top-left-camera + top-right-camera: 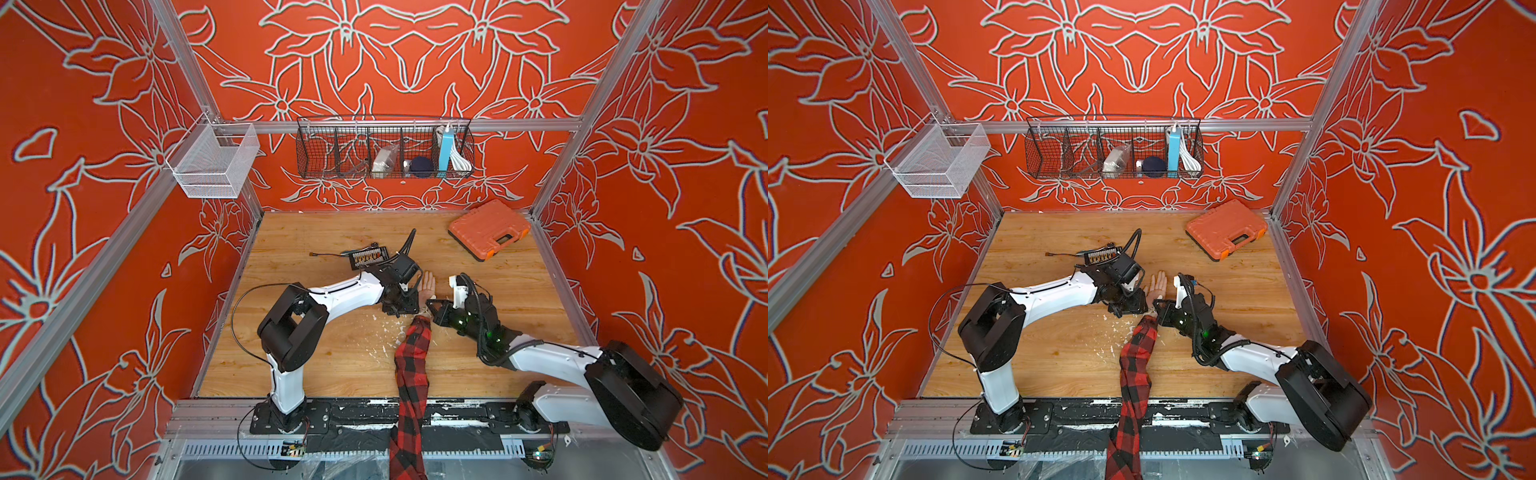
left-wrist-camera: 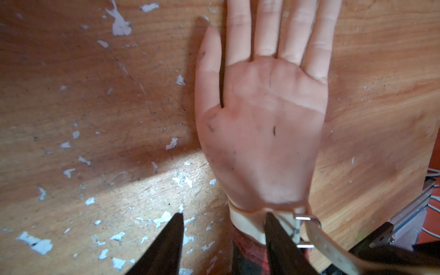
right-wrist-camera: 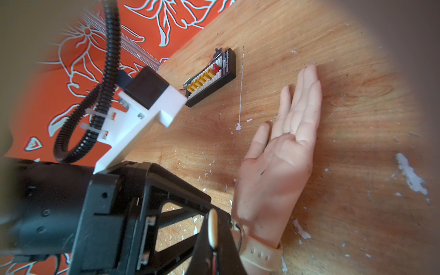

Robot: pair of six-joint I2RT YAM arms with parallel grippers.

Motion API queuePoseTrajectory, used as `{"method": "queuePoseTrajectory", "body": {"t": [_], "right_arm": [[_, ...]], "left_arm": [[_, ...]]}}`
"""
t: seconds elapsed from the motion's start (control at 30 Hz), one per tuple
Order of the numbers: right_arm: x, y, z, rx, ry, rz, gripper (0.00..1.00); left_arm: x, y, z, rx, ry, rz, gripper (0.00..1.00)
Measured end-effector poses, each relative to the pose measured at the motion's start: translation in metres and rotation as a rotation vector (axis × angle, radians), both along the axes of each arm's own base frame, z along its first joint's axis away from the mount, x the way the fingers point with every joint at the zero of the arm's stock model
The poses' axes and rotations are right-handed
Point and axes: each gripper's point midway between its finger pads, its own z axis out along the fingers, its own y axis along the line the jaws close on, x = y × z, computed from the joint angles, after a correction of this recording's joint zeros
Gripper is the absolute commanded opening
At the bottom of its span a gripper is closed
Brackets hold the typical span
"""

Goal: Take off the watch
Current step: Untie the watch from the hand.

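On the rubber hand's (image 2: 262, 131) wrist mid-desk (image 1: 332, 361), the watch (image 2: 247, 221) wraps crosswise, left to right, loose strap tail pointing right into the right fingers (image 3: 225, 252) pinched together on it, while the left fingers (image 2: 171, 238) sit apart, one tip over the strap.

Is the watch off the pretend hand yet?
Not yet. Done: the strap's loose end sticks out past the buckle. In hand: the right pincer is shut on it, and the open left pincer rests a finger on the wrist. Left: the watch circles the wrist; unbuckle, lift off.
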Motion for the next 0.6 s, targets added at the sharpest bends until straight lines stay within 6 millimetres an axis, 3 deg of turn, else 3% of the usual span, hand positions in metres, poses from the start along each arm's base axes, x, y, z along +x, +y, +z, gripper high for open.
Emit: {"method": "queuePoseTrajectory", "body": {"t": [0.13,0.4,0.6], "right_arm": [[0.002,0.002,0.002,-0.012,0.005,0.004,0.13],[0.004,0.011,0.014,-0.023,-0.02,0.05,0.33],[0.007,0.012,0.03,-0.074,-0.024,0.085,0.5]], "left_arm": [[0.0,0.007,0.002,0.014,-0.021,0.002,0.54],[0.004,0.019,0.031,0.005,-0.105,0.013,0.54],[0.002,0.021,0.034,0.008,-0.118,0.001,0.54]]}}
